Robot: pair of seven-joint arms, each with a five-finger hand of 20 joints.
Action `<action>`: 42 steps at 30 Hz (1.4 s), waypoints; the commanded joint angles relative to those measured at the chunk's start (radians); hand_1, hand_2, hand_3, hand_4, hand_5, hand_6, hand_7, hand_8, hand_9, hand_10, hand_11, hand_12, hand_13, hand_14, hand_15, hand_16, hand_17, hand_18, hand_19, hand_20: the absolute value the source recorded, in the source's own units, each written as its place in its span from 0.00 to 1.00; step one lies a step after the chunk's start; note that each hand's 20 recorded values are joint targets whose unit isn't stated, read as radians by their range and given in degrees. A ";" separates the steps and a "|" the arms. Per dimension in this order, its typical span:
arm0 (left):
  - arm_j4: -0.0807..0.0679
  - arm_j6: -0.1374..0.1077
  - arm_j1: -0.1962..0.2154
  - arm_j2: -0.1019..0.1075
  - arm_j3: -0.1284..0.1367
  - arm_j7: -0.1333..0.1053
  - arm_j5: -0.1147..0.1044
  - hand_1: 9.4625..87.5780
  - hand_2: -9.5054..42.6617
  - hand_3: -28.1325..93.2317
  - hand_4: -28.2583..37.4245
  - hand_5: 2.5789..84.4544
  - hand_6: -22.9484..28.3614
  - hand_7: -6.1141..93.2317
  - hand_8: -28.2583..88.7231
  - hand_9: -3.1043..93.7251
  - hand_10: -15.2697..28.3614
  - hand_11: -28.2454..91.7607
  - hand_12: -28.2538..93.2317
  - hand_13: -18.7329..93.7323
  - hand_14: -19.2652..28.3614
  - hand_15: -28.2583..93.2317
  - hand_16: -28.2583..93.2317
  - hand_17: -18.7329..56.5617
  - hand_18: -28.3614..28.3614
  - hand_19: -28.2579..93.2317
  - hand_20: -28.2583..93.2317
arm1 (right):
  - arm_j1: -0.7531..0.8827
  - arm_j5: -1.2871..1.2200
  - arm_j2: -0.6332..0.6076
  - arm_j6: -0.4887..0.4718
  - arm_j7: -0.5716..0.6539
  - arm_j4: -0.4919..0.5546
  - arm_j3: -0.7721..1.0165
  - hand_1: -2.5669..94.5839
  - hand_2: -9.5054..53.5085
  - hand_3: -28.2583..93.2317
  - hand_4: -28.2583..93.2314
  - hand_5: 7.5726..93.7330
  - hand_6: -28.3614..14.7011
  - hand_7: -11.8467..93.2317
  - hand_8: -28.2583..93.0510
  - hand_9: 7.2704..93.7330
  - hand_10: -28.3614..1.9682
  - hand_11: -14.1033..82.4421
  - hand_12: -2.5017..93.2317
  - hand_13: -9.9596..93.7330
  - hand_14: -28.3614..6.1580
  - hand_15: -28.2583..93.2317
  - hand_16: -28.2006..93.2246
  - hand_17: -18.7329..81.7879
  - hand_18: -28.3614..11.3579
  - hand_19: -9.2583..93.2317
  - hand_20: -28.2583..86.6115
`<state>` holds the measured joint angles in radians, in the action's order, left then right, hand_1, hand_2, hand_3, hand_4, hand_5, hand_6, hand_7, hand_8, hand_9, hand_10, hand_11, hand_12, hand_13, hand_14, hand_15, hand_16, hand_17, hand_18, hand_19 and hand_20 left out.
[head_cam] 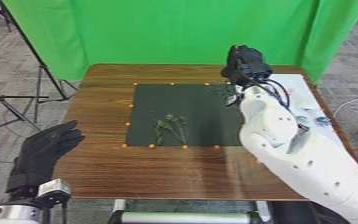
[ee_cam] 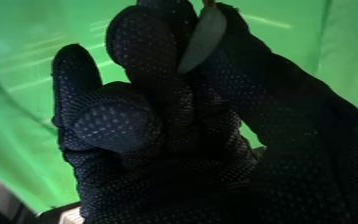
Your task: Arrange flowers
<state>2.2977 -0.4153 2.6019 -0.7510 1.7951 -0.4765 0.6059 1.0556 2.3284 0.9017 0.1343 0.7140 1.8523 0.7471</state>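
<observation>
My right hand (head_cam: 246,64) is over the far right part of the table, beside the dark mat's far corner. In the right wrist view, a thin stem with a green leaf (ee_cam: 204,40) is pinched between the thumb and a finger of my right hand (ee_cam: 158,125). Green sprigs (head_cam: 172,129) lie on the near half of the dark mat (head_cam: 153,107). Faint greenery (head_cam: 220,90) shows at the mat's far right, close to the right hand. My left hand (head_cam: 49,150) is off the table's left edge, its fingers relaxed and straight.
Orange dots line the mat's edges. On the table's right side is a white sheet (head_cam: 293,85) with pale blue-green flowers (head_cam: 322,121), partly behind the right arm. A green curtain (head_cam: 184,30) hangs behind the brown table (head_cam: 158,175). Black stands are at the left.
</observation>
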 commanded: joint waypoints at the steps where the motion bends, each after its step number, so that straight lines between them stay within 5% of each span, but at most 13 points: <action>1: 0.008 0.017 -0.007 -0.035 0.004 0.034 0.029 0.23 0.29 0.91 0.22 0.55 0.73 0.22 0.17 0.46 0.87 0.56 0.32 0.42 1.00 0.73 0.14 0.12 0.88 0.69 0.36 | -0.055 -0.003 0.061 -0.010 -0.038 0.000 -0.044 0.56 0.03 0.90 0.00 0.88 0.58 0.37 0.44 0.90 0.56 0.54 0.39 0.85 0.60 0.84 0.45 0.57 0.18 0.98 0.24; 14: 0.003 0.063 -0.032 -0.090 0.012 0.097 0.073 0.23 0.29 0.91 0.22 0.55 0.73 0.22 0.17 0.46 0.87 0.56 0.32 0.42 1.00 0.73 0.14 0.12 0.88 0.69 0.36 | 0.003 -0.001 0.044 -0.028 -0.082 0.006 -0.051 0.56 0.03 0.90 0.00 0.87 0.58 0.37 0.44 0.90 0.56 0.54 0.40 0.85 0.60 0.84 0.45 0.56 0.19 0.97 0.25; 23: -0.001 0.075 -0.060 -0.103 0.005 0.111 0.092 0.23 0.29 0.91 0.22 0.55 0.73 0.22 0.17 0.46 0.87 0.56 0.32 0.42 1.00 0.73 0.14 0.12 0.88 0.69 0.36 | 0.006 0.017 0.037 -0.015 -0.098 -0.032 -0.072 0.56 0.03 0.90 0.00 0.87 0.58 0.37 0.44 0.90 0.56 0.54 0.40 0.85 0.61 0.84 0.45 0.55 0.19 0.96 0.26; 42: -0.003 0.100 -0.063 -0.136 0.017 0.140 0.114 0.23 0.29 0.91 0.22 0.55 0.73 0.22 0.17 0.46 0.87 0.56 0.32 0.42 1.00 0.73 0.14 0.12 0.88 0.69 0.36 | 0.220 0.027 -0.035 -0.051 -0.102 0.060 -0.033 0.56 0.04 0.89 0.00 0.85 0.59 0.39 0.43 0.89 0.55 0.54 0.40 0.84 0.63 0.83 0.45 0.54 0.21 0.94 0.28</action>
<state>2.2964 -0.3355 2.5408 -0.8733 1.8154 -0.3554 0.7070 1.2297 2.3419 0.8705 0.0922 0.6103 1.9163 0.7310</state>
